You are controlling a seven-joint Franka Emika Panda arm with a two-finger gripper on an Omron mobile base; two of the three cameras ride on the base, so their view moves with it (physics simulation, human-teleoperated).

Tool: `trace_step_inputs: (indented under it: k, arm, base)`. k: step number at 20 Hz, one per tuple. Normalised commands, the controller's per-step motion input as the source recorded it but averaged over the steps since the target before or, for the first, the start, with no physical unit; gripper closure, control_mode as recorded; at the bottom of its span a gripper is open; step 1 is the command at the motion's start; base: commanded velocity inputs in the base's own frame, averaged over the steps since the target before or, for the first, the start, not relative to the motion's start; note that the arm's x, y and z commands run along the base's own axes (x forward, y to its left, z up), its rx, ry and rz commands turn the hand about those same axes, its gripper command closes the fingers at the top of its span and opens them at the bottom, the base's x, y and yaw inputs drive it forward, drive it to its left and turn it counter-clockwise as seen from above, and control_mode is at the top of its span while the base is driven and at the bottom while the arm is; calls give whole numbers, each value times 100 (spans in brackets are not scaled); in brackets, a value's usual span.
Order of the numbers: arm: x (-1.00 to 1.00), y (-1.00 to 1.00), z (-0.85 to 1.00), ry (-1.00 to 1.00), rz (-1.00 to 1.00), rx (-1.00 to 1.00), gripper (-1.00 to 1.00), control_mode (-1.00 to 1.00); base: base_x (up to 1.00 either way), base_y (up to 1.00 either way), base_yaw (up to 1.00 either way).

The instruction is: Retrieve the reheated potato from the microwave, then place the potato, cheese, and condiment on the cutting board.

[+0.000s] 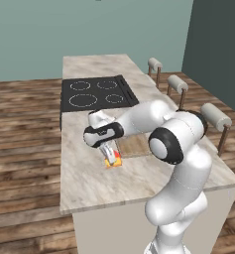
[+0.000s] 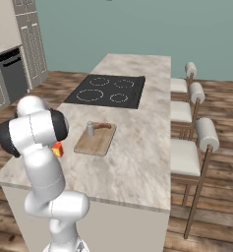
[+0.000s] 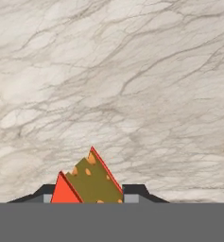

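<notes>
The cheese (image 3: 92, 182), a yellow-orange wedge with red faces, sits between my two dark fingertips (image 3: 132, 191), and my gripper (image 3: 90, 196) is shut on it. From the left base view the gripper (image 1: 109, 153) points down at the marble counter with the cheese (image 1: 114, 161) at its tip, just left of the cutting board (image 1: 137, 145). I cannot tell whether the wedge is off the counter. On the cutting board (image 2: 95, 141) stand the grey condiment (image 2: 90, 129) and the brown potato (image 2: 103, 126), side by side at its far end.
A black cooktop (image 1: 96, 93) lies beyond the board on the island counter (image 1: 89, 183). Three stools (image 2: 200, 133) line the island's right side. Grey cabinets with a dark appliance front (image 2: 12, 74) stand at the far left.
</notes>
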Motion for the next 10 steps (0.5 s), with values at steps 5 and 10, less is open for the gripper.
trace_step_inputs:
  k: [5,10]
  arm:
    - [0,-50,12,0,4,4,100,-100]
    - [4,-55,9,0,7,3,100,-100]
  base:
    - [0,0,0]
    - [0,0,0]
